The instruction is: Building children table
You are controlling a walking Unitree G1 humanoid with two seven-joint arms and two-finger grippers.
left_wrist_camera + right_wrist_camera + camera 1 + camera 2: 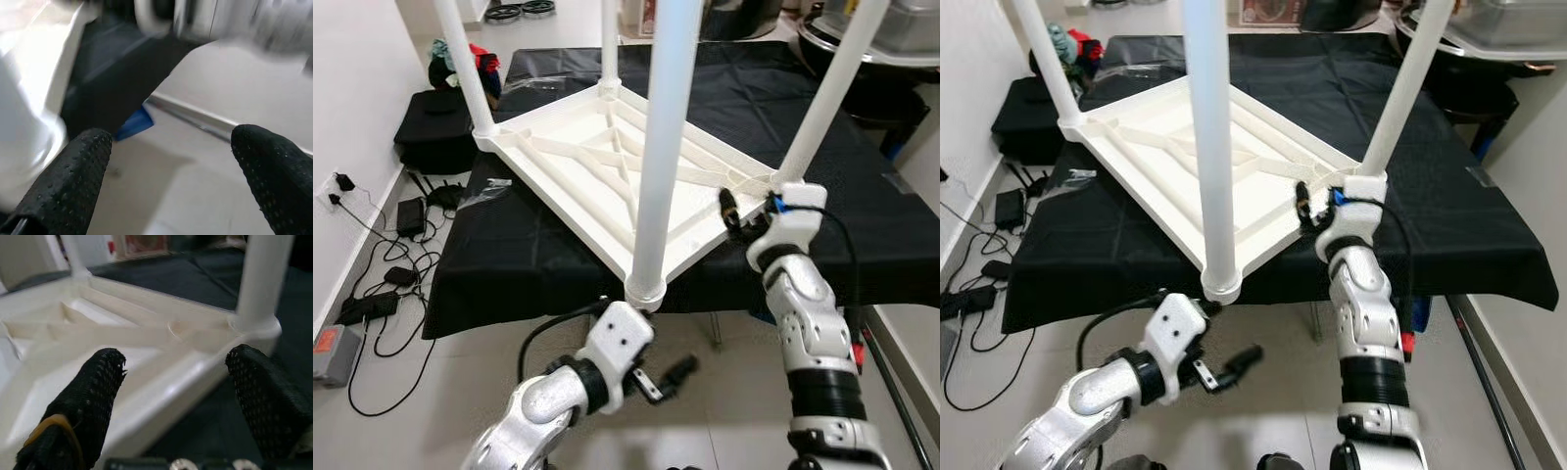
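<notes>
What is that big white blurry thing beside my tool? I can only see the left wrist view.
Observer: That's the nearest leg of the upside-down table. It stands up from the corner closest to you.
Operator: Where's my left tool, then?
Observer: The left tool is open, just below that corner, over the floor.
Operator: How many legs are on?
Observer: Four, one at each corner, all pointing up. The table lies on a black cloth.
Operator: And my other tool?
Observer: The right tool is open at the table's right corner, with the rim between its fingers. I can't tell whether they touch it.
</notes>
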